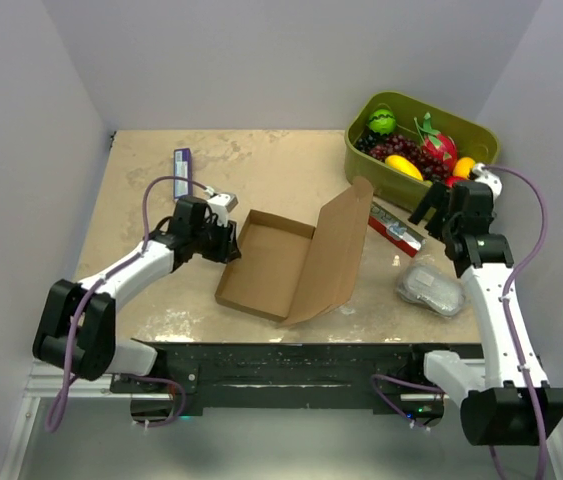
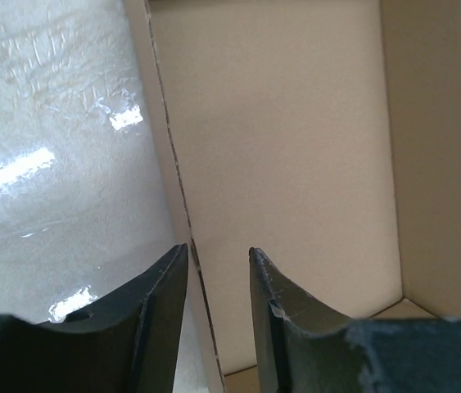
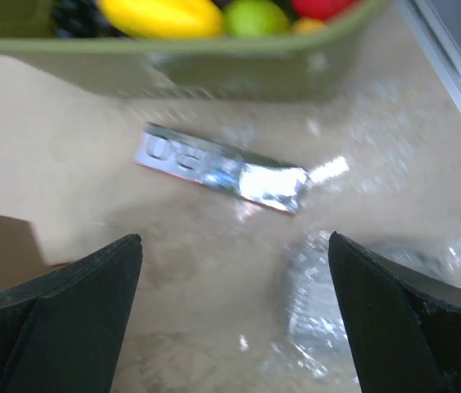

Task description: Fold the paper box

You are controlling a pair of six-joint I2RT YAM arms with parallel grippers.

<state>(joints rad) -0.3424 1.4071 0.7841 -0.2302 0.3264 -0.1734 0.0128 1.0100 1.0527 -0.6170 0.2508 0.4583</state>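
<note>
Left gripper (image 2: 218, 255) narrowly parted astride left wall of brown cardboard mailer box (image 1: 271, 262), probably to crease; right gripper (image 3: 235, 239) wide, empty, near tabletop (image 1: 291, 170) right edge.

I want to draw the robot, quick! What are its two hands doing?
Left gripper: open, straddling the paper box's side wall.
Right gripper: wide open, holding nothing.

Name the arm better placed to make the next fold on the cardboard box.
Left. The left gripper sits at the left side wall of the paper box, jaws parted, one finger on each side of the wall. The right gripper hangs open over a foil packet beside the green bin, away from the box.
</note>
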